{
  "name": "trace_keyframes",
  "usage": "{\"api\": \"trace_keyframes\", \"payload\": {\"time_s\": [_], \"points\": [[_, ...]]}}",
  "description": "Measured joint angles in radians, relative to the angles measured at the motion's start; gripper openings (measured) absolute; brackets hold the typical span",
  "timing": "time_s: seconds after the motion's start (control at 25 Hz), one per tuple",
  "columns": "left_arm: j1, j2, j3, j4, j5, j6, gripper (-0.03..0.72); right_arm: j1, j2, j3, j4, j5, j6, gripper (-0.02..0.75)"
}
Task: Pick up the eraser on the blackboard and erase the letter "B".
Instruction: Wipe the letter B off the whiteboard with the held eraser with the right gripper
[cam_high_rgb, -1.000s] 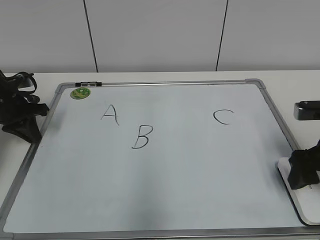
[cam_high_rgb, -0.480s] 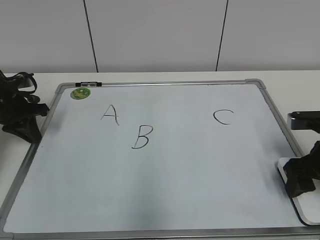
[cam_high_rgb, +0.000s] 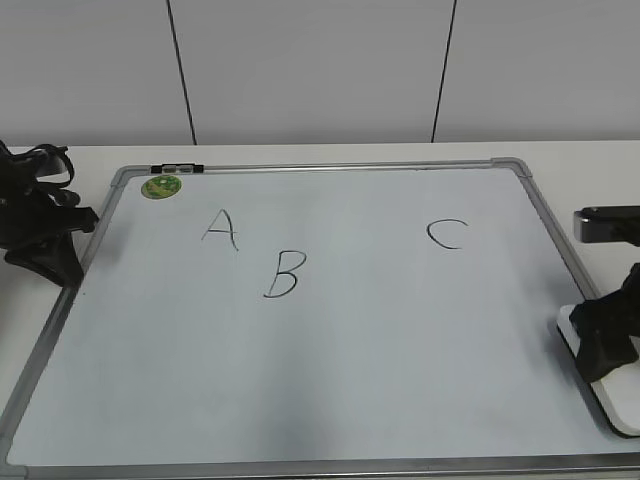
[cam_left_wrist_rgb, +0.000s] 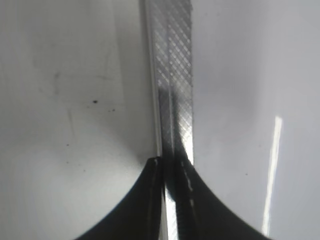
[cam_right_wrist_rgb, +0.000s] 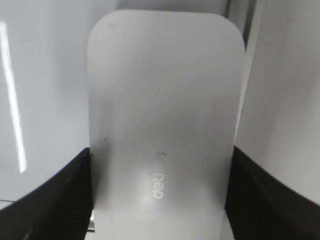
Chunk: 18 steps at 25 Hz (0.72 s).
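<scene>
The blackboard (cam_high_rgb: 380, 320) lies flat on the table, with the letter "B" (cam_high_rgb: 284, 274) left of centre. The white eraser (cam_high_rgb: 612, 405) lies over the board's right frame near the front; in the right wrist view it (cam_right_wrist_rgb: 165, 100) fills the middle of the frame. My right gripper (cam_high_rgb: 605, 350) stands on it, and its fingers (cam_right_wrist_rgb: 161, 152) press against both long sides. My left gripper (cam_high_rgb: 48, 262) is shut and empty at the board's left edge, with its tips (cam_left_wrist_rgb: 170, 162) just above the metal frame (cam_left_wrist_rgb: 172, 75).
A handwritten "A" (cam_high_rgb: 220, 229) is up-left of the B and a "C" (cam_high_rgb: 446, 233) is to the right. A round green magnet (cam_high_rgb: 161, 186) and a small marker (cam_high_rgb: 176, 168) sit at the board's top left corner. A white wall stands behind the table.
My right gripper dipped onto the eraser and has come up slightly. The eraser's front end has shifted a little away from the table's front edge. The left arm has not moved.
</scene>
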<state>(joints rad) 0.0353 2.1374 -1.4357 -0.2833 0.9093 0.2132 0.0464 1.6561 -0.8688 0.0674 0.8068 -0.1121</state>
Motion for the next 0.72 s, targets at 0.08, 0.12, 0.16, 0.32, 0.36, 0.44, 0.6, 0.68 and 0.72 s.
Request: {"api": "trace_keyframes", "payload": {"time_s": [0.08, 0.12, 0.16, 0.32, 0.36, 0.44, 0.6, 0.68, 0.72], "points": [[0.000, 0.000, 0.000, 0.000, 0.000, 0.000, 0.033, 0.000, 0.000, -0.046, -0.002, 0.060, 0.000, 0.528], [0.000, 0.000, 0.000, 0.000, 0.000, 0.000, 0.033, 0.000, 0.000, -0.066, -0.002, 0.081, 0.000, 0.528], [0.001, 0.000, 0.000, 0.000, 0.000, 0.000, 0.033, 0.002, 0.000, -0.096, -0.002, 0.123, 0.000, 0.528], [0.002, 0.000, 0.000, -0.002, 0.000, 0.000, 0.033, 0.021, 0.000, -0.168, -0.002, 0.182, 0.000, 0.528], [0.003, 0.000, 0.000, -0.004, 0.000, 0.000, 0.033, 0.041, 0.000, -0.201, 0.000, 0.198, 0.000, 0.528], [0.003, 0.000, 0.000, -0.005, 0.000, 0.000, 0.033, 0.076, 0.000, -0.250, 0.000, 0.216, -0.002, 0.528], [0.003, 0.000, 0.000, -0.009, 0.000, 0.000, 0.032, 0.186, 0.002, -0.367, 0.000, 0.228, -0.012, 0.528], [0.003, 0.000, 0.000, -0.009, 0.000, 0.000, 0.032, 0.254, 0.019, -0.453, 0.002, 0.230, -0.021, 0.528], [0.003, 0.000, 0.000, -0.011, 0.000, 0.000, 0.032, 0.270, 0.030, -0.476, 0.002, 0.230, -0.023, 0.528]]}}
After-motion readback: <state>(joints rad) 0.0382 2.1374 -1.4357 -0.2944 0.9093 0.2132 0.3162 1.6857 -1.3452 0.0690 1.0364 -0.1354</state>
